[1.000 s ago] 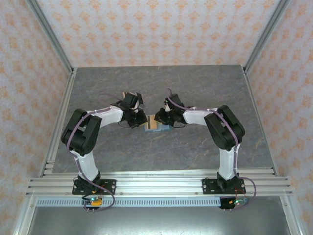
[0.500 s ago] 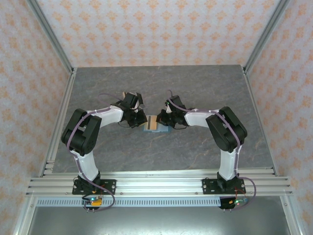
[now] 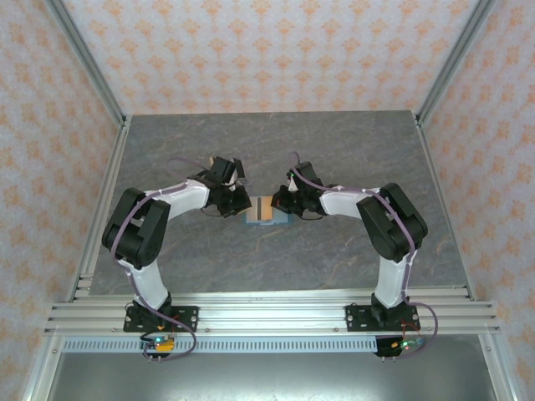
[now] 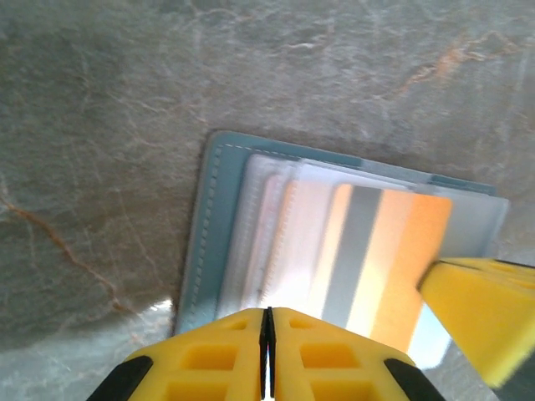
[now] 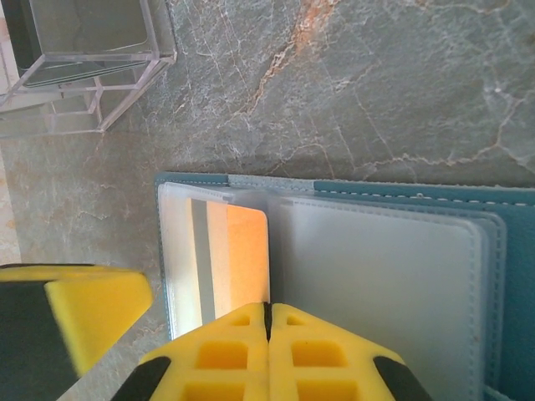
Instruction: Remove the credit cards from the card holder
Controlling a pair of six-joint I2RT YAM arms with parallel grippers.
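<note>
While the card holder (image 3: 266,210) lies open on the table (image 3: 351,150) between the two arms, the left hand (image 4: 267,322) is slightly open at its near edge and the right hand (image 5: 268,311) is closed against the orange card (image 5: 244,251). Whether either one pinches anything is unclear. Pin the holder firmly, then draw the card out straight and flat.

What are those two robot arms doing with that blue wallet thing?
The two arms meet in the middle of the table, where the blue-grey card holder lies open. The left gripper is slightly open and the right gripper is shut at its edges, over the clear sleeves. Whether they pinch a sleeve is hard to tell. An orange card with a grey stripe sits inside a sleeve, not yet pulled out.
</note>
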